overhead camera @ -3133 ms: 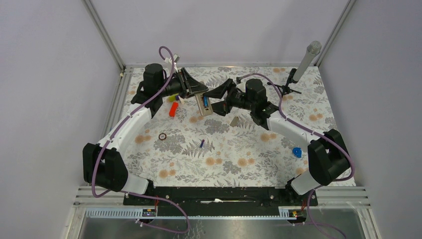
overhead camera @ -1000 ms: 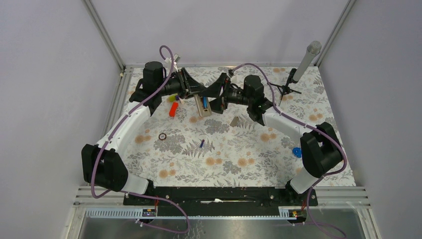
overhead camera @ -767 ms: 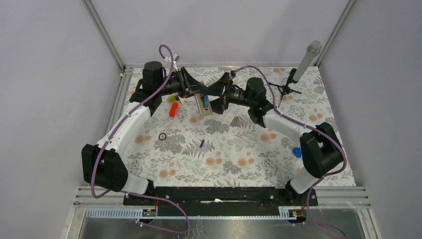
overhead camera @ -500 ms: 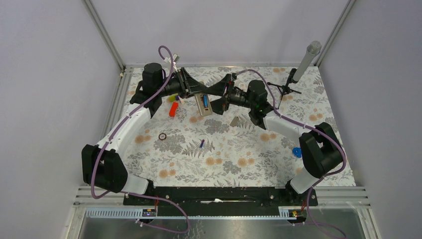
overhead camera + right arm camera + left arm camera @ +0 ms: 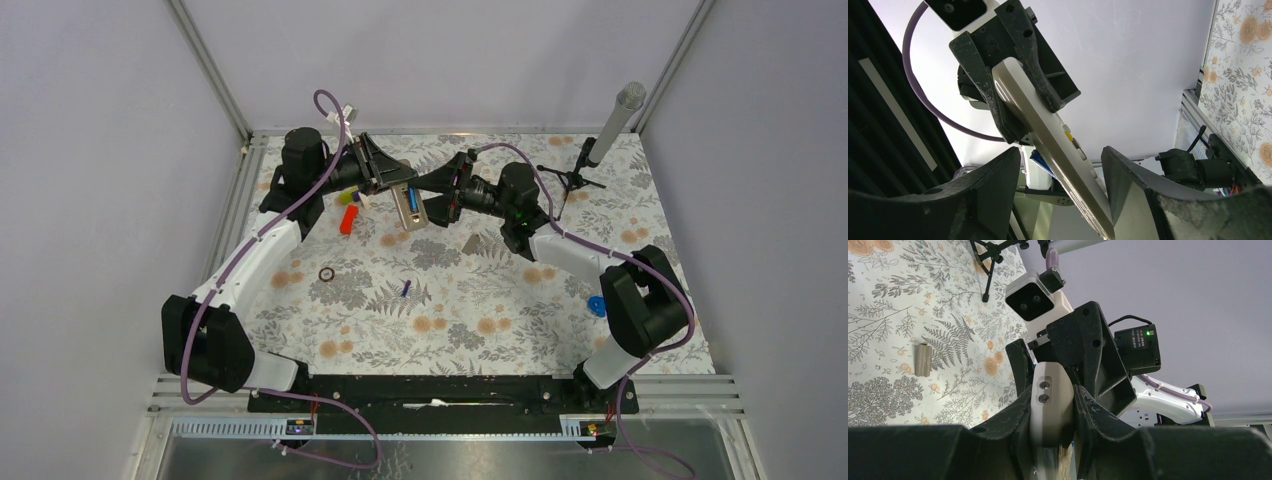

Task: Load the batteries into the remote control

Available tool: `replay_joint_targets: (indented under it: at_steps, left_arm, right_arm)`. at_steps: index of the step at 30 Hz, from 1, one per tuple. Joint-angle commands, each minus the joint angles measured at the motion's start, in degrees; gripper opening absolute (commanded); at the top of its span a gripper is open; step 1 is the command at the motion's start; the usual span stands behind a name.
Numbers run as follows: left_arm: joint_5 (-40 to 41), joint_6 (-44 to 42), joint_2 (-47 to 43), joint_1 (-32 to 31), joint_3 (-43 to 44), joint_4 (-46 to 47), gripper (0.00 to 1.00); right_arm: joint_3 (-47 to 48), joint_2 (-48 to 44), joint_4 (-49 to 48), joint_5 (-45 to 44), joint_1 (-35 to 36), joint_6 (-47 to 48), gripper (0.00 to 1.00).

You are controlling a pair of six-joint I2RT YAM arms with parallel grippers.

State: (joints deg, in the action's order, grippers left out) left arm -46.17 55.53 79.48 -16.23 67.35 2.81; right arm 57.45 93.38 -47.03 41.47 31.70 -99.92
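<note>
Since the earlier frame the right tool [image 5: 1060, 150] has hardly shifted and kept its opening. Its fingers stand apart astride the slim white-fronted, grey-tan-backed remote control [image 5: 1048, 125], probably to steady it for loading. The left tool [image 5: 1052, 400] is clamped on its upper end, holding it raised above the floral worktop [image 5: 480, 320], where one small blue cylindrical battery [image 5: 405, 288] lies

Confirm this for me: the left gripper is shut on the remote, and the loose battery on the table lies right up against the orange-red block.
One part is wrong. The left gripper is shut on the remote, but the loose battery lies by itself, well apart from the orange-red block. The top external view shows it.
</note>
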Motion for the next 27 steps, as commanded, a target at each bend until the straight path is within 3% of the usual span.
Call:
replay_joint_targets:
  at_steps: [1,27]
  left_arm:
    - [-0.4,0.2,-1.8,0.1,-0.2,5.4,0.0]
    - [-0.6,0.3,-0.9,0.1,2.4,4.3,0.0]
  right_arm:
    - [0.6,-0.1,-1.8,0.8,-0.2,-0.4,0.68]
    - [1.5,1.3,2.9,4.4,-0.2,2.6,0.59]
